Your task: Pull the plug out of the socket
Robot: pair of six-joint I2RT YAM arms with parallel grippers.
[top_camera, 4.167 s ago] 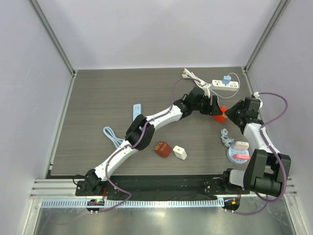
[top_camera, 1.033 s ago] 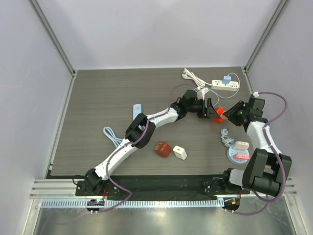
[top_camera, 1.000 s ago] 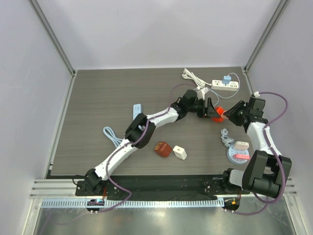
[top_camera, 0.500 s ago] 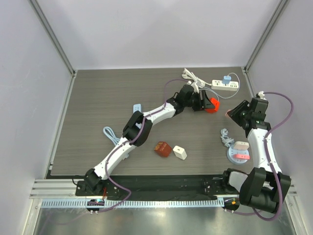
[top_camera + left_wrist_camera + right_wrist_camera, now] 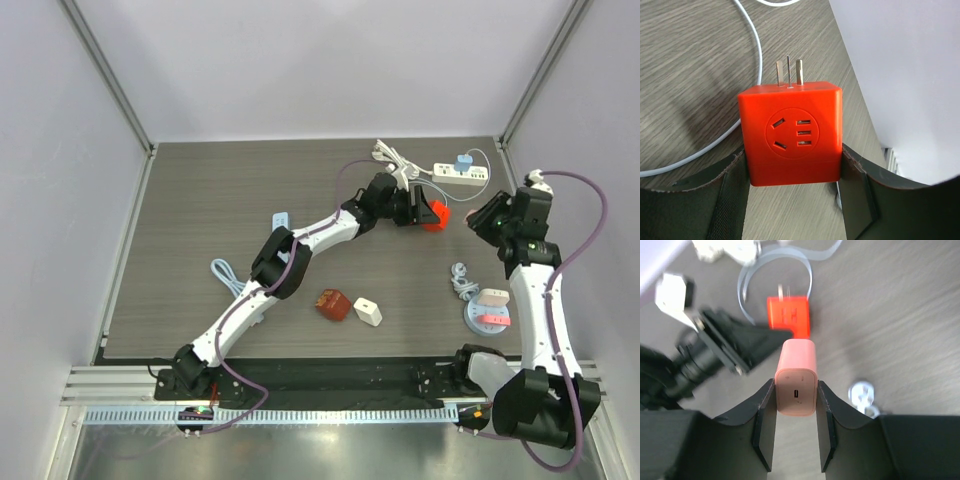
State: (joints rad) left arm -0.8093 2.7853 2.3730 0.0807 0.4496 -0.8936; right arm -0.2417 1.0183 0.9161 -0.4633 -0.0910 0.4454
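Shows pink plug [image 5: 796,385] pinched in right jaws, clear of red socket cube [image 5: 790,132] clamped in left jaws toward 2 o'clock of the bench [image 5: 200,220], plug near cube's 3 o'clock. Drawn apart within the last second; pull looks done

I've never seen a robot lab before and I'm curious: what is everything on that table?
socket: 1, red, in left gripper
plug: 1, pink, in right gripper, apart from socket
power strip: 1, white, far right
adapter: 1, blue, on power strip
flat bar: 1, pale, centre
white cable: 1, coiled, left
grey cable: 1, coiled, right
brown cube: 1, near centre
white cube: 1, beside brown cube
disc: 1, grey, near right, carrying beige and pink pieces
table: 1, dark wood
left gripper: 1, black, shut
right gripper: 1, black, shut
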